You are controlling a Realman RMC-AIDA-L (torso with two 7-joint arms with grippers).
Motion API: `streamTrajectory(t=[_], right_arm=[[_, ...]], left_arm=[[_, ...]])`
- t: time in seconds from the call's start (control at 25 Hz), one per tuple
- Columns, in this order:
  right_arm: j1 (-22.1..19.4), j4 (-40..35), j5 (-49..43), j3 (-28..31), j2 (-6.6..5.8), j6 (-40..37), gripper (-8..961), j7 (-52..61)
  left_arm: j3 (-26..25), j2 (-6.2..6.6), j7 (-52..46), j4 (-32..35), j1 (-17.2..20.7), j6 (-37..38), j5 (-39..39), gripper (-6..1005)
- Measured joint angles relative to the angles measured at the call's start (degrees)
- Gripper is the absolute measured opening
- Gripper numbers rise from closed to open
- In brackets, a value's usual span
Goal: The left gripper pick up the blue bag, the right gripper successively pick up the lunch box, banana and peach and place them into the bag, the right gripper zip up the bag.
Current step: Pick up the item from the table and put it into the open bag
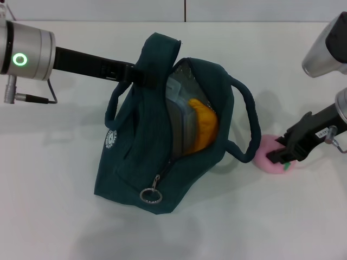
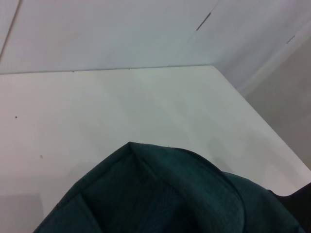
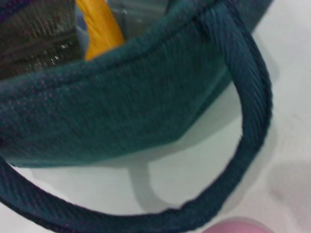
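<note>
Right tool (image 1: 286, 153) down at the table's (image 1: 54, 216) right side, black fingers (image 1: 276, 157) either side of the peach (image 1: 267, 157), closing on it but not gripping yet. Peach sitting on the table just outside the blue bag (image 1: 135, 168), right beside the loop of the near handle (image 1: 246, 124). Also peeking pink into the right wrist view (image 3: 233, 226), under that same handle (image 3: 252, 107).

Left tool (image 1: 138, 76) reaching in from the left, clamped on the bag's far top edge next to the other handle (image 1: 160, 49), holding the mouth open. Mostly white table and wall in the left wrist view, teal fabric along the bottom.

Inside the bag: lunch box (image 1: 181, 116) standing on edge against the foil lining, banana (image 1: 205, 125) tucked beside it. Zip undone, ring pull (image 1: 151, 195) hanging at the front corner, round white logo (image 1: 110, 139) on the side.
</note>
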Motion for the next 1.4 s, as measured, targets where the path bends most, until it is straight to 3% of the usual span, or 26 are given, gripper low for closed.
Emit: streamTrajectory(t=[0.2,0.4,0.64,0.84,1.0,1.16,1.32,1.4], right_arm=[[-0.36,-0.16,-0.95,0.3,-0.21,-0.11,414,0.02],[-0.88,-0.69,-1.09,3.7,-0.44,-0.25,265,-0.14],[-1.21,-0.24,-0.47,9.53,-1.2,-1.11,218,-1.84],[-1.44,-0.02,1.1,18.44,-0.44,-3.83,176,-5.82],[-2.68,0.07,8.51,25.53,-0.69,-6.57,156,-10.27],[-4.36,2.83,23.76,32.66,-1.72,-11.35,136,-17.15],[-4.03,8.79,38.41,33.94,-3.15,-18.3,108,-22.85],[-3.06,12.07,43.87,33.54,-3.07,-20.55,94,-26.11]], left_arm=[[0.0,-0.05,0.01,0.0,0.0,-0.02,0.0,50],[0.0,-0.06,-0.03,0.0,0.0,-0.02,0.01,50],[0.0,-0.06,-0.24,0.0,0.0,-0.03,0.0,50],[0.01,-0.06,-0.4,0.0,0.0,-0.06,-0.02,50],[0.03,-0.08,-0.42,0.0,0.0,-0.01,-0.07,50],[0.02,-0.14,-0.42,0.01,0.0,0.0,-0.1,50],[0.0,-0.15,-0.59,0.27,-0.07,0.0,-0.11,50],[0.01,-0.16,-0.76,0.31,-0.29,0.01,-0.16,50]])
